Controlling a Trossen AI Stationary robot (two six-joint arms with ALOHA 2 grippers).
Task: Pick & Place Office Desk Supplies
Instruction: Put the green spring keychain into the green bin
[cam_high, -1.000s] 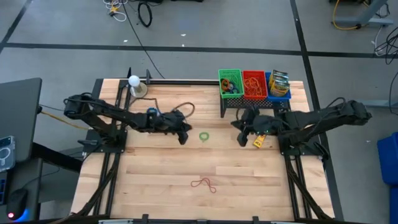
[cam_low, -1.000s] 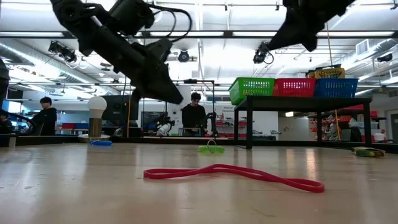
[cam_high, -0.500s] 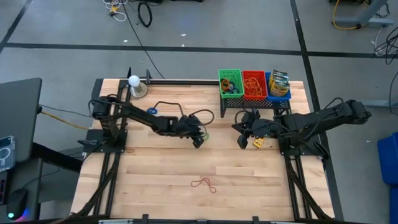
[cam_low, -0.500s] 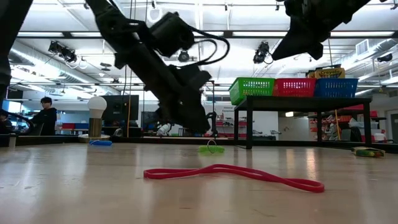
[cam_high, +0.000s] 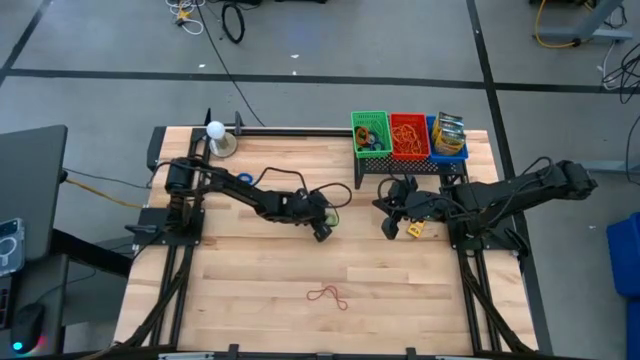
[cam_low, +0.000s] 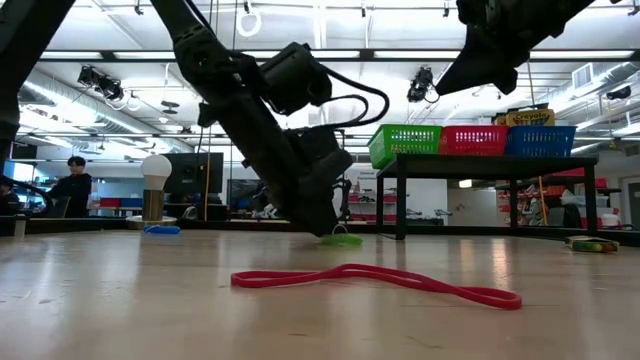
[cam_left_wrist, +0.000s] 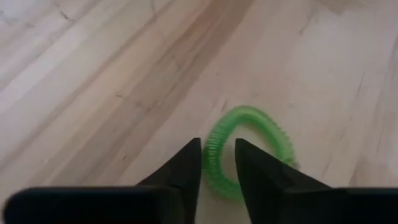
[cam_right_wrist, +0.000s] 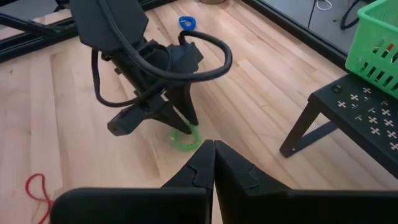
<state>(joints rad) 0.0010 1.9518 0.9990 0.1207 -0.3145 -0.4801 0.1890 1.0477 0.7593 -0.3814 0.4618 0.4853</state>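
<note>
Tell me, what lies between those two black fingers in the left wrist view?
A section of the green coiled ring lies between the left gripper's fingers, flat on the wooden table.

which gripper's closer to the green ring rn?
Left. The left gripper is down at the green ring, fingers straddling its edge. The right gripper hangs shut, off toward the basket stand.

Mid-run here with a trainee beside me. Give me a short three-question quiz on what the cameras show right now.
1. True or false: the left gripper has its fingers down astride the green coil ring.
2. Which basket sits between the other two on the black stand? A) green basket B) red basket C) blue basket
3. What lies alone on the near part of the table?

Key: 1 true; 2 B; 3 the red rubber band.
</note>
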